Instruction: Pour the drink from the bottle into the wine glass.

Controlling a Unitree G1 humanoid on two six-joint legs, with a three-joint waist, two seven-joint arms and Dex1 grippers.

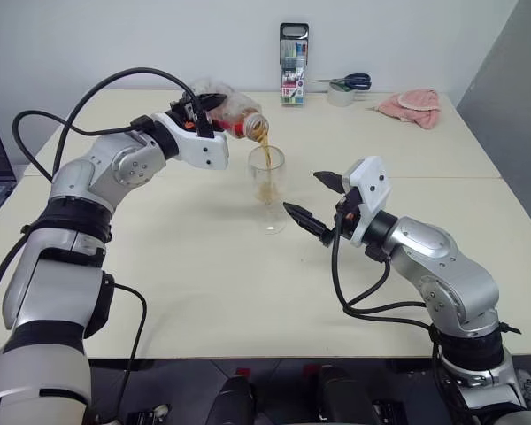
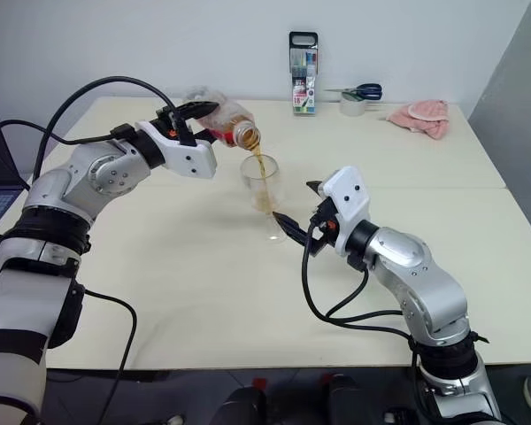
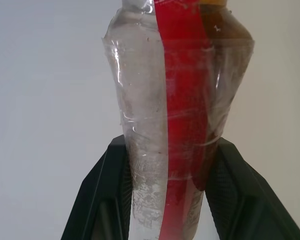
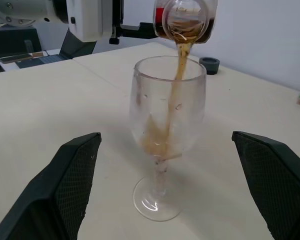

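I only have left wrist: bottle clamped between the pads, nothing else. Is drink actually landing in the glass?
Observer: Yes. The drink streams from the bottle mouth into the wine glass and pools at the bottom of the bowl.
Operator: Glass held by anything?
Observer: No. It stands on the table; the right tool is open, apart from it.
Operator: Cap?
Observer: A dark cap lies on the table beyond the glass.

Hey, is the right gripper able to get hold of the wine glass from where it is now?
Probably yes. The right gripper is open and faces the wine glass, nothing between them; the bottle pours from above.
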